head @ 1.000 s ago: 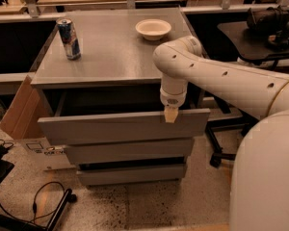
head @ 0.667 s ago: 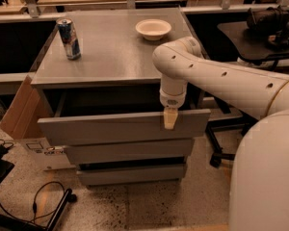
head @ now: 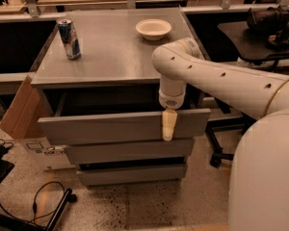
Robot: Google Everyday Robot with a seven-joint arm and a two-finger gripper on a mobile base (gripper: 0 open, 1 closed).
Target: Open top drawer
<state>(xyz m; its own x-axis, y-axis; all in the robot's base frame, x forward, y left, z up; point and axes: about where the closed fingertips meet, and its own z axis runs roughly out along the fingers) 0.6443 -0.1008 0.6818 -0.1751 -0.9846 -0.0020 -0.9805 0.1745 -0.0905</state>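
The top drawer (head: pixel 111 127) of the grey cabinet (head: pixel 115 57) stands pulled out toward me, its wide flat grey front well forward of the cabinet top, with a dark gap behind it. My gripper (head: pixel 169 125) points straight down at the right part of the drawer front, its pale fingers hanging over the front's upper edge. The white arm (head: pixel 221 78) reaches in from the right. Two lower drawers (head: pixel 130 150) sit below, less far out.
A blue drink can (head: pixel 69 38) stands on the cabinet top at the left and a white bowl (head: pixel 153 29) at the back right. A cardboard box (head: pixel 18 109) leans at the cabinet's left. Cables (head: pixel 33 201) lie on the floor. A chair base (head: pixel 219 143) stands at the right.
The gripper has opened fully; otherwise nothing has visibly changed.
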